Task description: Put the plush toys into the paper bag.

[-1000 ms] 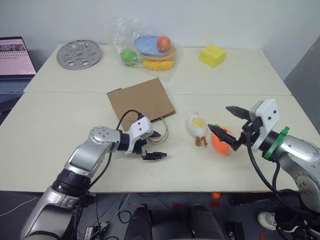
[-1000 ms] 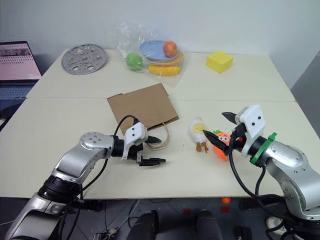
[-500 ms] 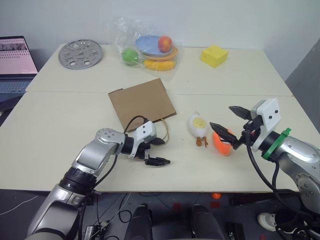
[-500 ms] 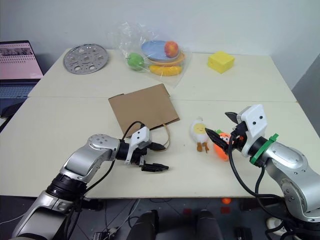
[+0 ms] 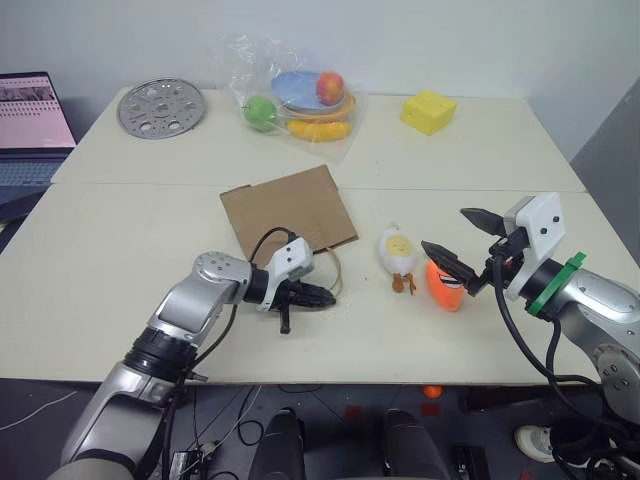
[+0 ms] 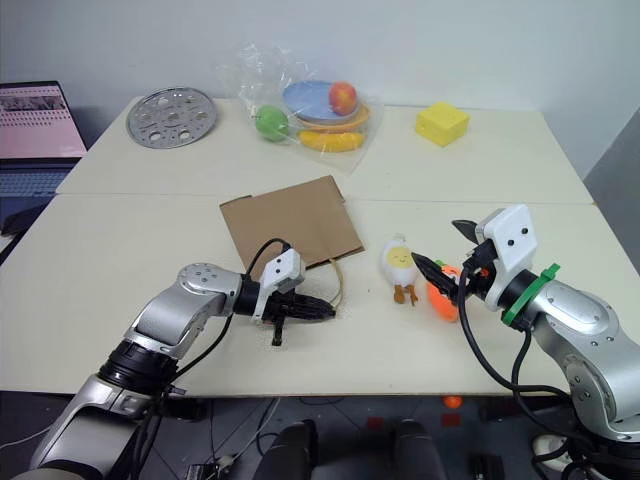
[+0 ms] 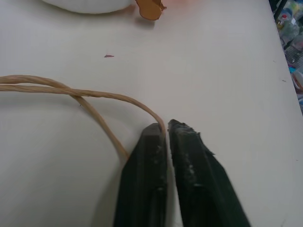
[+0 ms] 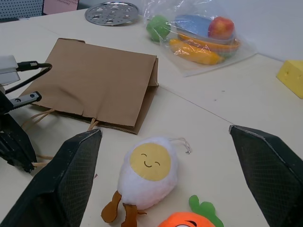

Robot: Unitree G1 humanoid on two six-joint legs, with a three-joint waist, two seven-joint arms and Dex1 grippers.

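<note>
- Pinching the paper bag's cord handle between closed fingers, the left gripper sits low over the table, near its front edge.
- The paper bag lies flat at the table's middle, handles toward the front.
- The egg plush toy and the carrot plush toy lie side by side toward the front right corner.
- The right gripper hangs above the carrot with fingers spread wide, holding nothing.

no text can be read
</note>
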